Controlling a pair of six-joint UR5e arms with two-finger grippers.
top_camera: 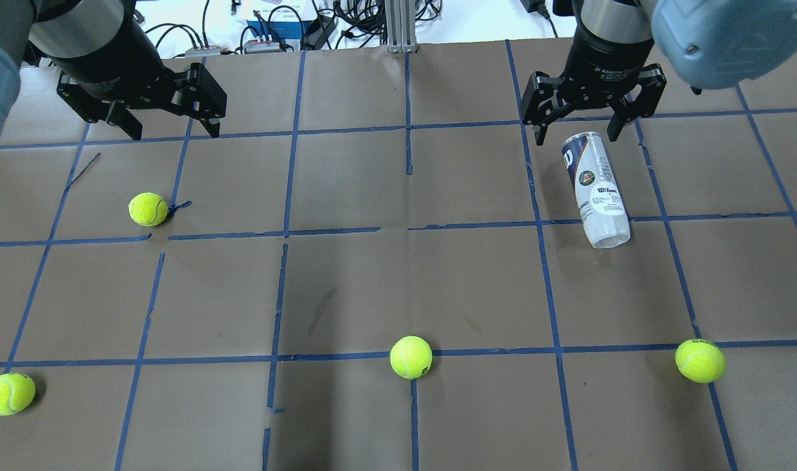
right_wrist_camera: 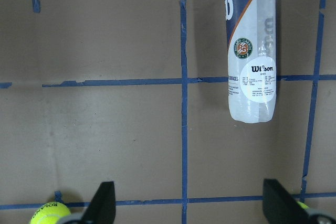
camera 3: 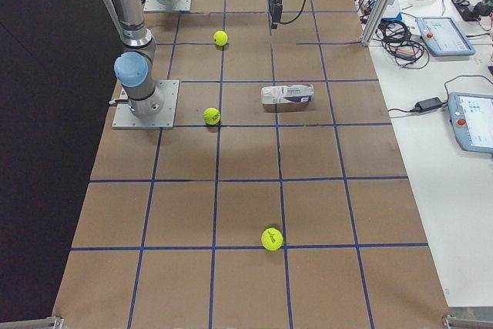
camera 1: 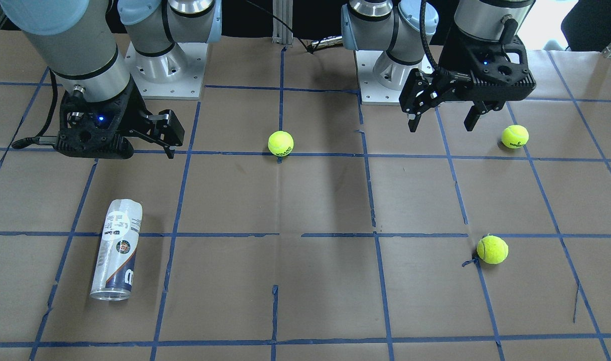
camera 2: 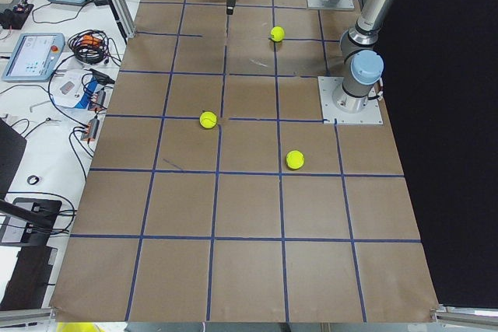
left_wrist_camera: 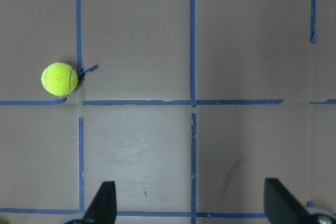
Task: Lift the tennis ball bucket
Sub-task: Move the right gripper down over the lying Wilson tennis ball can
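Observation:
The tennis ball bucket [top_camera: 596,190] is a clear can with a white and navy Wilson label. It lies on its side on the table's right part, its silver rim pointing away from the robot. It also shows in the front view [camera 1: 117,250], the right wrist view [right_wrist_camera: 251,51] and the right side view [camera 3: 287,96]. My right gripper [top_camera: 577,137] is open and empty, high above the table, with the can apart from its fingers [right_wrist_camera: 105,203]. My left gripper [top_camera: 174,131] is open and empty over the table's left part, far from the can.
Several yellow-green tennis balls lie loose on the brown paper: one near the left gripper [top_camera: 148,209], one at the near left [top_camera: 8,394], one at the near middle [top_camera: 411,357], one at the near right [top_camera: 700,360]. Blue tape lines grid the table.

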